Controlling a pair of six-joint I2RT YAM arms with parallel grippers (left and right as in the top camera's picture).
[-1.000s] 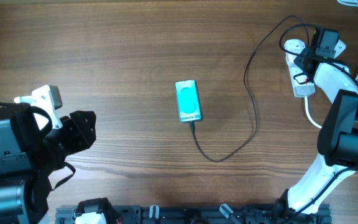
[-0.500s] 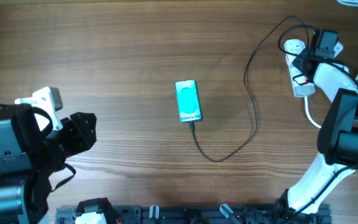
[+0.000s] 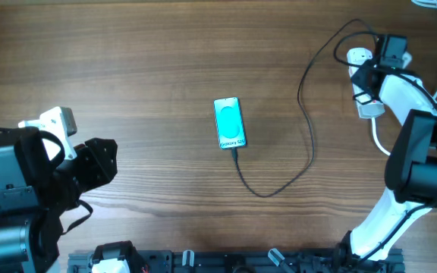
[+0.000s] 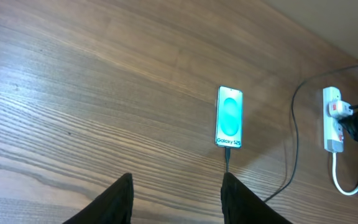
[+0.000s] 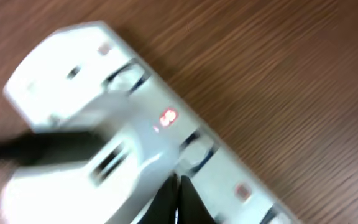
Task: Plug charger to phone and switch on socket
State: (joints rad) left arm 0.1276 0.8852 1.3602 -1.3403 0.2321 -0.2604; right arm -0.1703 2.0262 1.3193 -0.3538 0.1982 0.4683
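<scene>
**OVERHEAD**
1. Brown wood-grain surface: carries all items.
2. Small flat rectangular phone w/ teal-green screen: centre of surface, lying flat, screen up, white band toward robot. Well apart from both arms.
3. Thin black charger cable: one end meets the phone's bottom edge and appears plugged in. The rest loops right, then up to item 4.
4. White elongated plastic socket strip: far right of surface.
5. Right pincer: directly over the strip, prob. placed there to work the switch.
6. Left pincer: low left, nothing near it. Prob. parked, since the plug-in step looks done.

**LEFT WRIST**
- Left pincer fingers apart, nothing between them, aimed at bare surface short of the phone.
- Phone, cable and strip all in view ahead.
- Thick white cord trails from the strip's near end.

**RIGHT WRIST**
- Right pincer tips pressed together, holding nothing, pointed at the strip's top face. Joined tips suit poking a switch, not grasping.
- Small red mark glows on the strip. Switch may be on already; frame too blurred to confirm, and tip contact can't be told.
</scene>
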